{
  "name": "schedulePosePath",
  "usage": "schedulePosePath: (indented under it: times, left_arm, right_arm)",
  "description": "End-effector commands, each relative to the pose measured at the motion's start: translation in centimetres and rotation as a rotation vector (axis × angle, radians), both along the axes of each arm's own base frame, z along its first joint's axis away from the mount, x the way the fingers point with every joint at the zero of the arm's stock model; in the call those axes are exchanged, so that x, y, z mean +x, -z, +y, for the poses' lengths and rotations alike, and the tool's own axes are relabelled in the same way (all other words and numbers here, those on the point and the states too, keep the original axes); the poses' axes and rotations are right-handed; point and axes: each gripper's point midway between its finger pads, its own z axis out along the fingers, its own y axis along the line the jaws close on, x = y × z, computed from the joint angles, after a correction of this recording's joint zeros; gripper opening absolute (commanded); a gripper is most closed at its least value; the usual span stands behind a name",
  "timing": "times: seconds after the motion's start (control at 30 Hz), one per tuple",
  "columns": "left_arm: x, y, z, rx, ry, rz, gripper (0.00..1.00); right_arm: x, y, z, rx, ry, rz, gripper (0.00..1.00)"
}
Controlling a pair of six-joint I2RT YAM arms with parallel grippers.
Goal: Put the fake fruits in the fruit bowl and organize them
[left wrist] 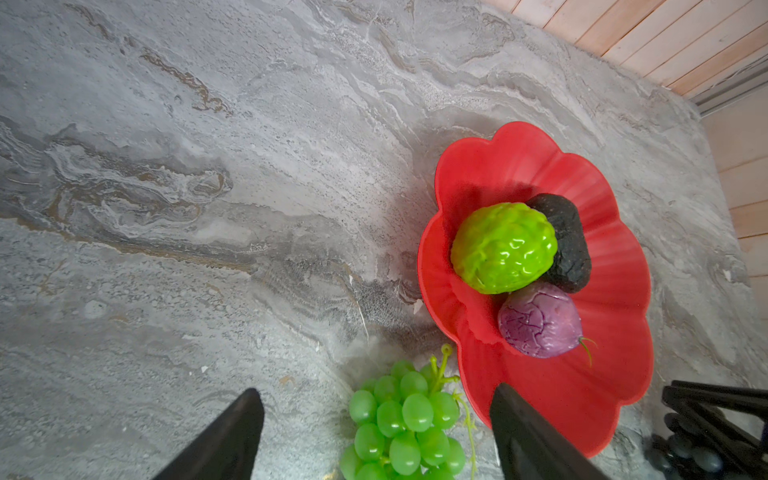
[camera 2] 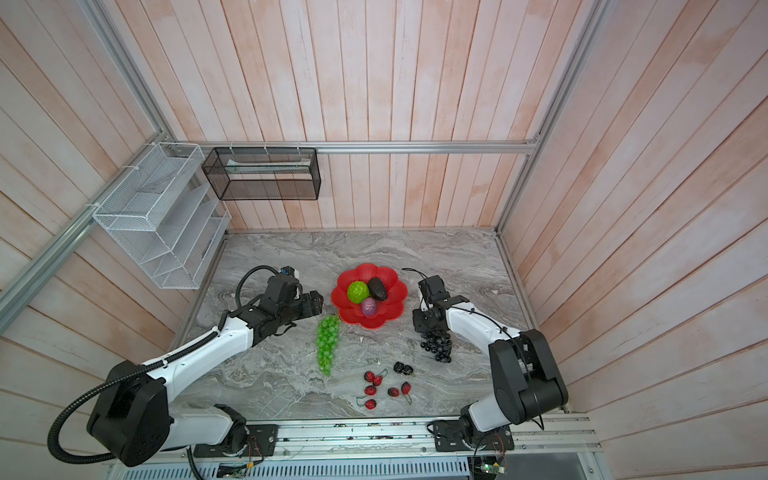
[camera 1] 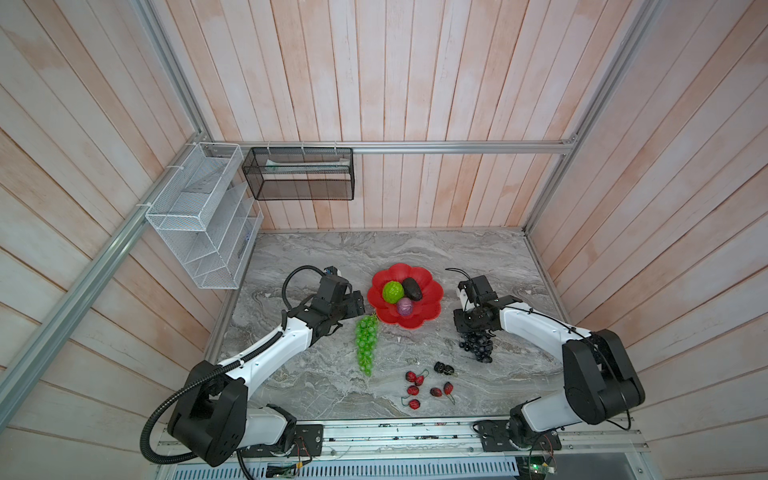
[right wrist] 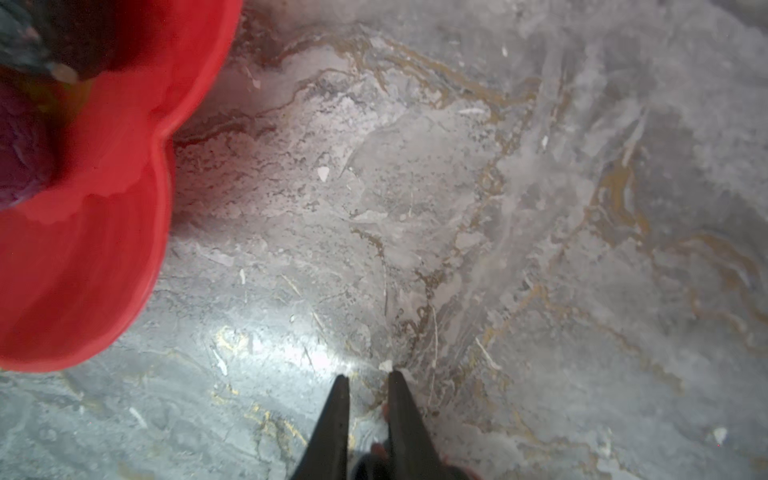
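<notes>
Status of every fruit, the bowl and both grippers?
left gripper: open
right gripper: slightly open
fruit bowl: upright, partly filled
lime-green ball: in bowl
avocado: in bowl
purple ball: in bowl
green grape bunch: on table beside bowl
dark grape bunch: on table, below right gripper
red berries: loose on table
black berries: loose on table

A robot lab cell is indicated by aluminium framing (camera 1: 457,147), plank walls (camera 1: 415,83) and arms (camera 1: 266,353) bolted beside a marble desk (camera 1: 332,257).

White arm links (camera 1: 270,353), black joints (camera 1: 208,411), ribbed black cable hose (camera 1: 145,436), tapered black gripper fingers (left wrist: 224,449)
</notes>
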Motion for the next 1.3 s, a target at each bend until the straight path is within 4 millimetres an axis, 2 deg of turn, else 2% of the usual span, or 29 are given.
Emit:
schedulePosePath:
  times: [0.0, 0.17, 0.23, 0.43, 0.6, 0.7, 0.87, 0.93, 1.1, 1.27]
  left_arm:
    - [0.6, -0.6, 0.0, -0.004, -0.005, -0.012, 0.88]
    - [0.6, -0.3, 0.0, 0.001, -0.003, -0.013, 0.88]
    - [0.7, -0.3, 0.0, 0.005, -0.002, -0.013, 0.88]
    - [0.8, -0.1, 0.0, 0.014, 0.002, -0.017, 0.88]
    - [0.9, 0.2, -0.1, 0.02, 0.01, -0.018, 0.88]
    - [1.0, 0.2, -0.2, 0.023, 0.017, -0.023, 0.88]
    - [0.9, 0.5, 0.0, 0.034, 0.019, -0.03, 0.88]
    - [0.8, 0.7, 0.1, 0.038, 0.021, -0.033, 0.88]
    - [0.7, 0.9, 0.2, 0.046, 0.028, -0.034, 0.88]
    - [0.4, 1.1, 0.4, 0.046, 0.032, -0.04, 0.88]
  right_arm:
    - [0.2, -0.5, 0.3, 0.006, -0.021, 0.008, 0.38]
    - [1.3, -3.5, 0.8, 0.034, -0.03, -0.058, 0.53]
    - [1.6, -4.4, 0.6, 0.045, -0.017, -0.066, 0.55]
    - [2.4, -5.2, -1.2, 0.095, 0.038, -0.069, 0.56]
    - [3.4, -5.2, -3.9, 0.066, 0.091, -0.055, 0.53]
    - [3.7, -5.2, -3.9, 0.044, 0.067, -0.025, 0.46]
    - [3.6, -4.8, -4.0, -0.042, 0.062, -0.012, 0.44]
    - [3.5, -4.5, -3.4, -0.071, 0.044, -0.004, 0.43]
    - [2.4, -3.4, -2.0, -0.288, -0.029, 0.022, 0.43]
    - [1.4, -2.4, -2.3, -0.459, -0.056, 0.044, 0.42]
